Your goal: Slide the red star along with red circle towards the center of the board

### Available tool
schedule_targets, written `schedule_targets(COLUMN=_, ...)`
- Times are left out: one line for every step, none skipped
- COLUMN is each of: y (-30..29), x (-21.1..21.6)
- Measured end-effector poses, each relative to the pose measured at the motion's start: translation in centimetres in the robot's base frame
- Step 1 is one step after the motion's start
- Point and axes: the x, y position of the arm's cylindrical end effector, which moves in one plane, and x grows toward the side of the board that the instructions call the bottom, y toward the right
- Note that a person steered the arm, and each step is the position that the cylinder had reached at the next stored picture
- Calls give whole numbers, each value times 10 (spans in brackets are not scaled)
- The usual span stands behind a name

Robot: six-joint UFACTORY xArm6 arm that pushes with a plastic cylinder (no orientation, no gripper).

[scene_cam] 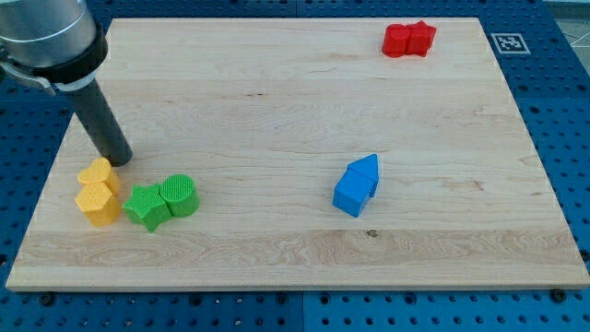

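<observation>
The red circle (pixel 397 40) and the red star (pixel 421 38) sit touching each other at the view's top right of the wooden board (pixel 295 101), the circle on the left. My tip (pixel 120 159) rests on the board at the view's left, far from the red blocks and just above the yellow blocks.
Two yellow blocks (pixel 97 191) lie touching near the view's lower left, just below my tip. A green star (pixel 147 206) and a green circle (pixel 180 195) sit to their right. Two blue blocks (pixel 357 184) lie touching right of centre. A marker tag (pixel 508 41) is off the board's top right corner.
</observation>
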Motion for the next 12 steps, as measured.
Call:
schedule_targets(y=-3, x=4)
schedule_targets(y=-2, x=6)
schedule_targets(y=14, x=0)
schedule_targets(y=64, x=-1)
schedule_targets(y=116, x=-6)
schedule_targets(y=167, x=-24)
schedule_targets(y=217, x=-44)
schedule_targets(y=276, x=-69)
schedule_targets(y=346, x=-86)
schedule_targets(y=409, x=-107)
schedule_targets(y=461, x=-133)
schedule_targets(y=495, x=-172)
